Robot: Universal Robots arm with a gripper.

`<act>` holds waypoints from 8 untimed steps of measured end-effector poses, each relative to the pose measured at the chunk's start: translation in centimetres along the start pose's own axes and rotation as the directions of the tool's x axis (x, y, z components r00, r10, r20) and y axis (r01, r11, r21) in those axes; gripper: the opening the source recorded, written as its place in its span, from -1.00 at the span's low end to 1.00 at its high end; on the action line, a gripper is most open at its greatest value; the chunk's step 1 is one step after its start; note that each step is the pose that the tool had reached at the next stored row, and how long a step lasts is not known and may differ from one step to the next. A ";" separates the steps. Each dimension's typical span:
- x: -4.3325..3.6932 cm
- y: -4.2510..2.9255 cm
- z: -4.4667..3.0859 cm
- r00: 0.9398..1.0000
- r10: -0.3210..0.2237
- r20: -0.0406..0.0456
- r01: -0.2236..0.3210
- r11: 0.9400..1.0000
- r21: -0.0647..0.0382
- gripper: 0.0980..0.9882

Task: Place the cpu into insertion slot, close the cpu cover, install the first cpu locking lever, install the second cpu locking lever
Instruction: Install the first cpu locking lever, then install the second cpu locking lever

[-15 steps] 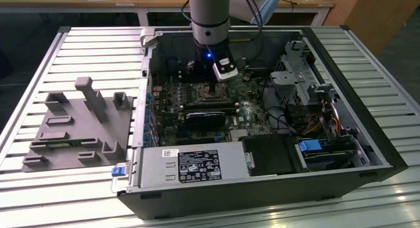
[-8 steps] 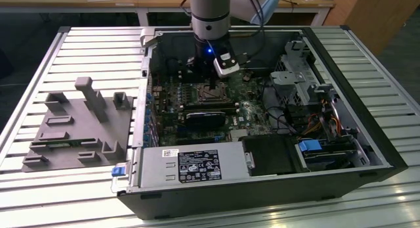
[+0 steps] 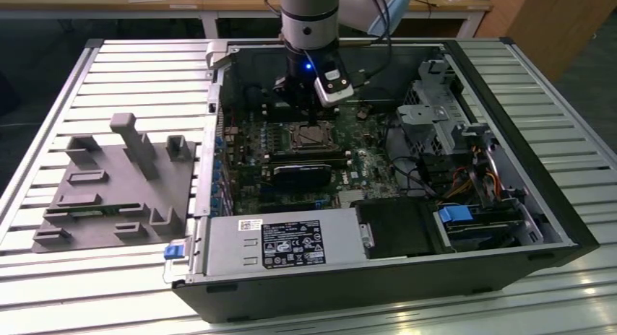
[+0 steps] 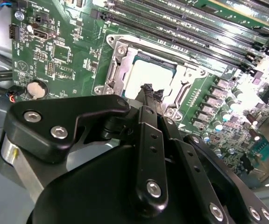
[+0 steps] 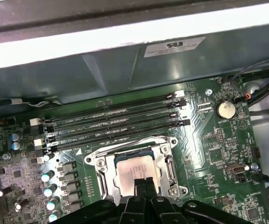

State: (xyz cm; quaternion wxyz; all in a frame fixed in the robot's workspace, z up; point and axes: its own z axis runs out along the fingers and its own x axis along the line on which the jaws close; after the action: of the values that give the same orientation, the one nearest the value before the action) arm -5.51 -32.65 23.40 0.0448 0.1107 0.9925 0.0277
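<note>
Tool [image 4: 147, 88]: matt black plastic-looking links, bright metal screws. Cpu [image 5: 135, 167]: dull silvery metal lid. Cpu cover [image 5: 165, 163]: shiny bare metal frame. Motherboard [image 5: 218, 149]: glossy green. Surface [image 3: 135, 68]: ribbed pale metal slats. Computer case [image 3: 386, 292]: matt dark shell.

The black hand [image 4: 148, 91], fingertips pressed together, hovers over the silvery cpu [image 4: 146, 74] seated in the insertion slot [image 4: 118, 77] on the green motherboard [image 4: 60, 56].

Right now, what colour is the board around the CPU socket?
Dark green, seen best in the first wrist view: the motherboard around the insertion slot.
</note>
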 end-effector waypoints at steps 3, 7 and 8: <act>0.00 0.00 -0.01 1.000 0.000 0.000 0.000 1.000 -0.001 -0.98; 0.00 0.00 -0.01 1.000 0.000 0.000 0.000 1.000 -0.001 -0.98; 0.00 0.00 -0.01 1.000 0.000 0.000 0.000 1.000 -0.002 -0.98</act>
State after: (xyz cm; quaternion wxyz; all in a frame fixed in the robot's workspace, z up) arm -5.51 -32.65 23.41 0.0447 0.1108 0.9924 0.0285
